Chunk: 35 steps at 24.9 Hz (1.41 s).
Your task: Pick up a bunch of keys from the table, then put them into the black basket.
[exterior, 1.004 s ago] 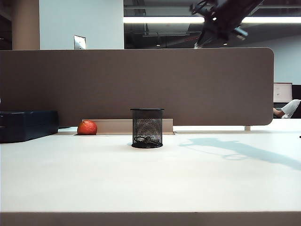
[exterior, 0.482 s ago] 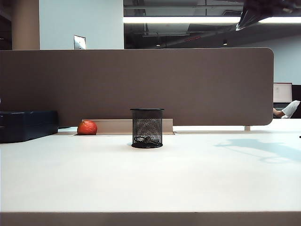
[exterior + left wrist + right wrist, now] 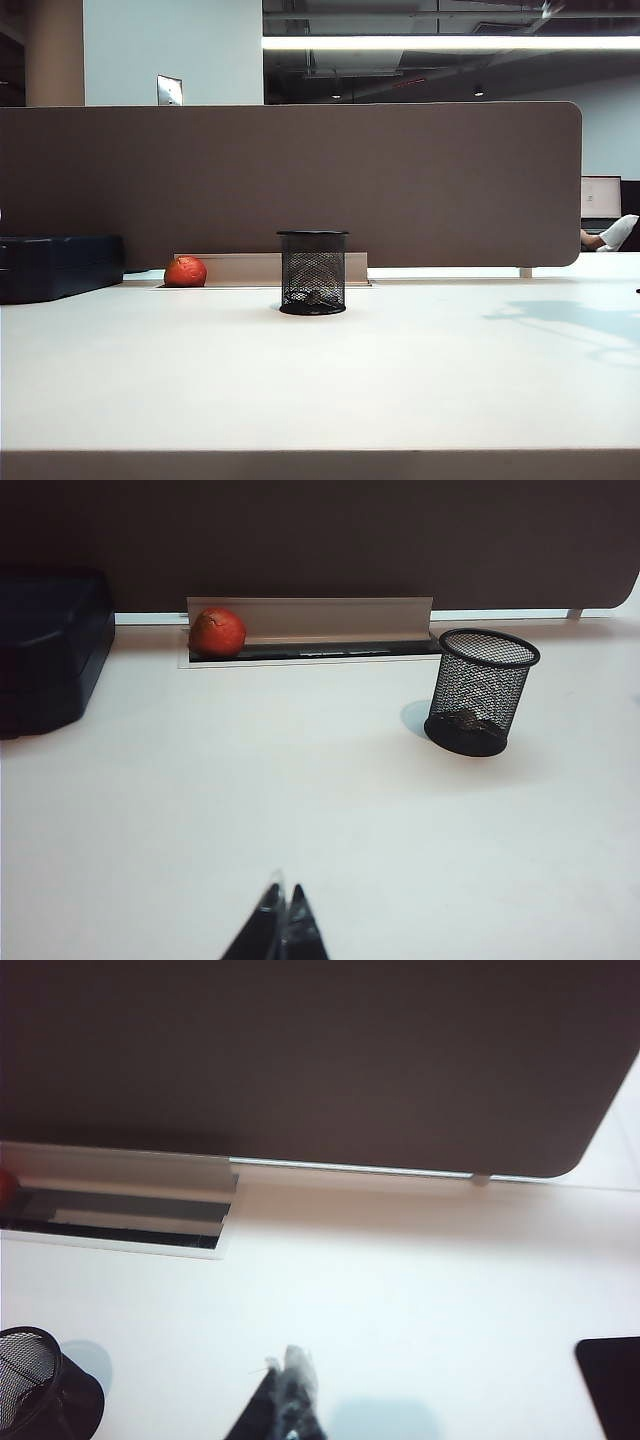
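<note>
Sitting inside the black basket [image 3: 313, 272] on the worktop [image 3: 320, 380]: bunch of keys [image 3: 466, 718] | left gripper [image 3: 281, 920]: fingertips pressed together, empty, above bare worktop | right gripper [image 3: 288, 1400]: pinched closed on a small whitish item, aloft near basket | orange fruit [image 3: 185, 271] by brown divider [image 3: 290, 180]

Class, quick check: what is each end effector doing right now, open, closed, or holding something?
Left end effector: closed, empty, above the table.
Right end effector: closed, holding a small whitish item, above the table near the black basket.
</note>
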Each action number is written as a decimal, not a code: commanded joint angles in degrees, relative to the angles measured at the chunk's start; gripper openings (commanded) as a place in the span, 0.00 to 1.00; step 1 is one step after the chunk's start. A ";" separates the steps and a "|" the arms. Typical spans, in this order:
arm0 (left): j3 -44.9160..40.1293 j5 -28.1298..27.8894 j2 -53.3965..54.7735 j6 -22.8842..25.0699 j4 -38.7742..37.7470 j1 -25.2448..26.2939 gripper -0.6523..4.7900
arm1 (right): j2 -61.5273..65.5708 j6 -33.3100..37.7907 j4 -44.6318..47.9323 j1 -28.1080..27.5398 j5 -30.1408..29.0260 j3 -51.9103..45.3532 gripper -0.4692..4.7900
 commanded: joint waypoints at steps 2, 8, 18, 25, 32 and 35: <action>0.17 -0.17 0.04 0.42 0.50 0.02 0.11 | -3.17 -0.11 -1.18 -0.04 0.59 -1.64 0.07; 0.17 -0.17 0.04 0.42 0.50 0.02 0.11 | -12.79 0.11 2.97 -1.38 0.59 -16.57 0.07; 0.17 -1.60 0.04 0.42 0.50 0.02 0.11 | -28.96 2.69 13.38 -5.66 0.59 -39.30 0.07; 0.17 -1.68 0.04 0.42 0.11 0.02 0.11 | -39.89 3.10 22.18 -5.73 -2.43 -57.24 0.07; 0.17 -1.68 0.04 0.42 -2.03 0.02 0.11 | -49.31 4.68 28.44 -5.75 -2.45 -70.93 0.07; 0.17 -1.68 0.04 0.42 -2.01 0.02 0.11 | -53.20 5.25 29.66 -5.75 -2.43 -75.23 0.07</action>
